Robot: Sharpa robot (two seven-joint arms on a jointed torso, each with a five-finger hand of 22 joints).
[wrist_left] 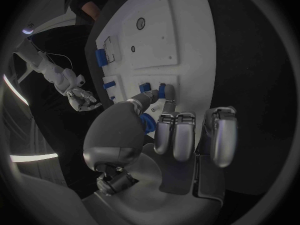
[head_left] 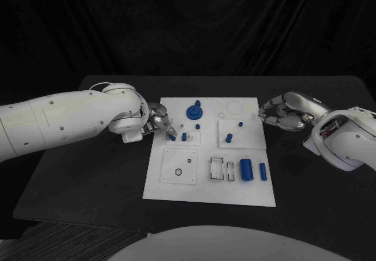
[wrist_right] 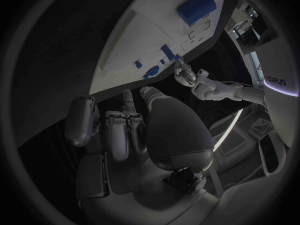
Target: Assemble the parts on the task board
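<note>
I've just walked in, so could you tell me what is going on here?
The robot is assembling blue parts on the white task board. Its left hand reaches over the board's left edge, fingers at a small blue peg; whether it grips it is unclear. The right hand waits beside the right edge, fingers curled, holding nothing. The blue cylinder lies untouched.

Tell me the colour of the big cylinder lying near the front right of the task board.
The cylinder is blue, clearest in the head view.
</note>
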